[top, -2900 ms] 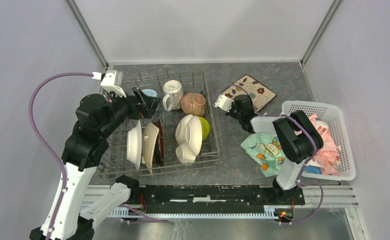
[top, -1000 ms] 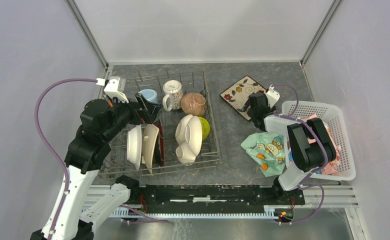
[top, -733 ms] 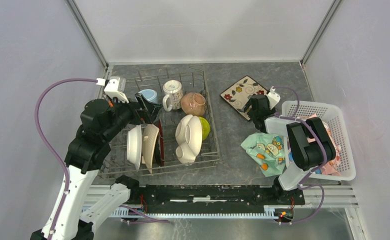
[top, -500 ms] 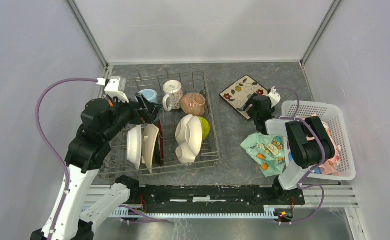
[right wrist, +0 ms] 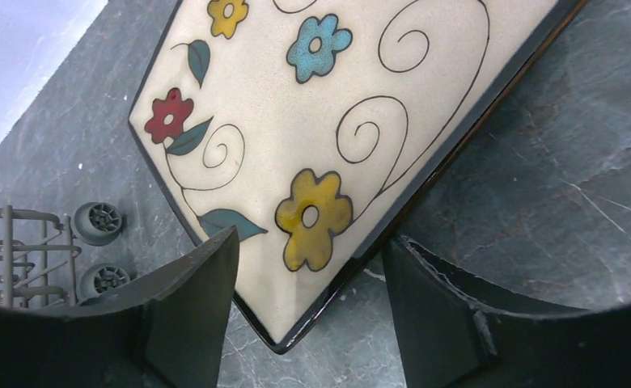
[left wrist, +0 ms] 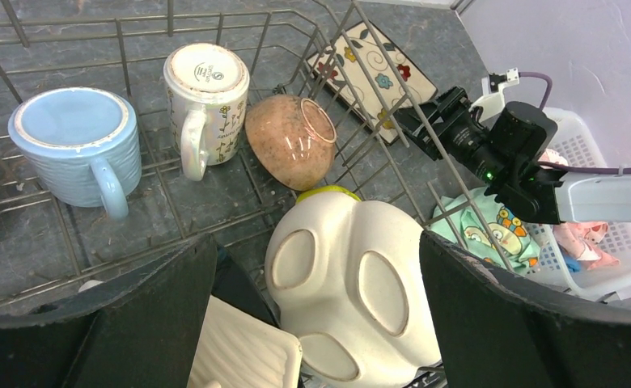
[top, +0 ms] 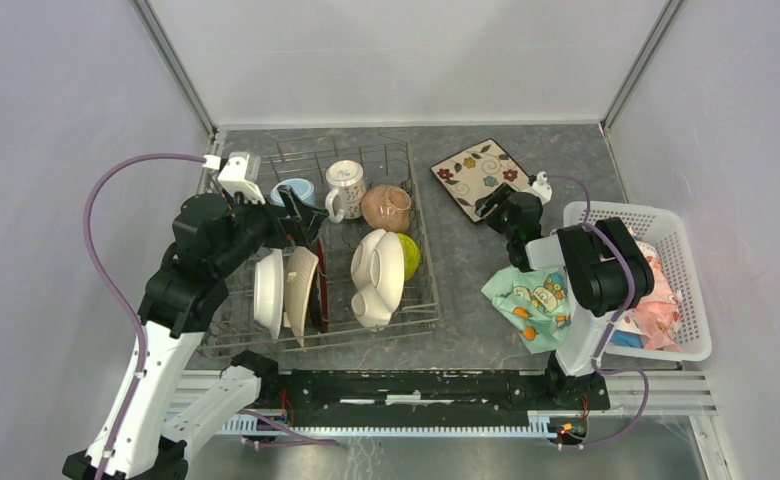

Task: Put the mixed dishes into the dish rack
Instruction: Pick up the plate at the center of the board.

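Note:
The grey wire dish rack (top: 422, 232) stands left of centre. In it are a light-blue mug (top: 296, 188), a white patterned mug (top: 344, 185), a tan bowl (top: 386, 207) on its side, the cream three-section plate (top: 378, 275), a lime-green bowl (top: 410, 256) and upright plates (top: 284, 288). My left gripper (left wrist: 316, 242) hangs open over the left part of the rack, holding nothing. A square flowered plate (top: 476, 173) lies flat on the table right of the rack. My right gripper (right wrist: 311, 246) is open, its jaws on either side of that plate's (right wrist: 320, 121) near corner.
A teal patterned cloth (top: 528, 300) lies crumpled near the right arm's base. A white perforated basket (top: 688, 262) at the right edge holds a pink cloth (top: 656, 305). Booth walls close in the back and sides.
The flowered plate has turned and slid toward the back left. My right gripper followed it, its jaws narrowing round the corner. The left arm barely shifted.

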